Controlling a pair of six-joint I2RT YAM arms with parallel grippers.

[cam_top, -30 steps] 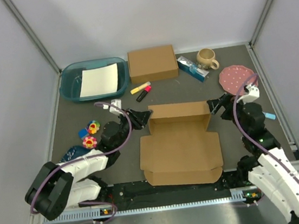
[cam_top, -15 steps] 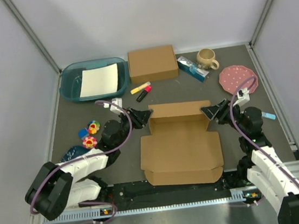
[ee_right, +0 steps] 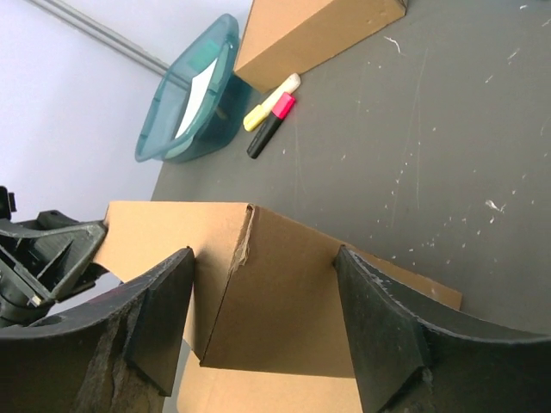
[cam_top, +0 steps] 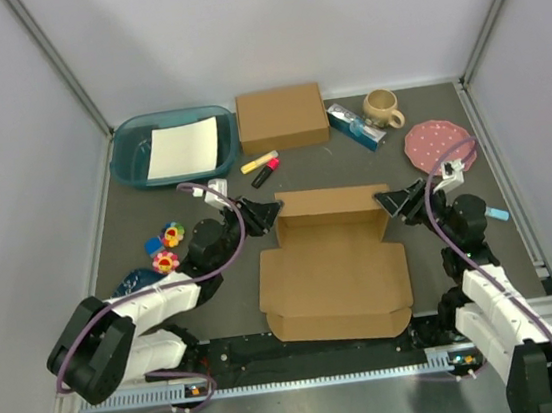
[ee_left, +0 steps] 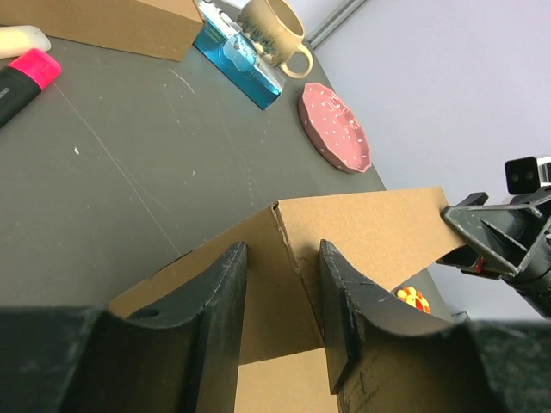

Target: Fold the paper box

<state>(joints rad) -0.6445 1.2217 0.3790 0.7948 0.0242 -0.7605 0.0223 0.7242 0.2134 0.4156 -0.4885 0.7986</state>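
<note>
On the dark grey table [cam_top: 135, 209], the left gripper [cam_top: 260, 213] pinches the left corner of the paper box [cam_top: 333, 278], which lies mid-table with its far and side walls raised. The right gripper [cam_top: 395, 202] straddles the right corner, jaws wide, not clamped. The front flap and lid remain unfolded.

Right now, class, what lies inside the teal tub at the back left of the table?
Inside the teal tub lies a white sheet of paper, covering most of the bottom. Whatever might sit beneath that sheet is hidden from every view.
</note>
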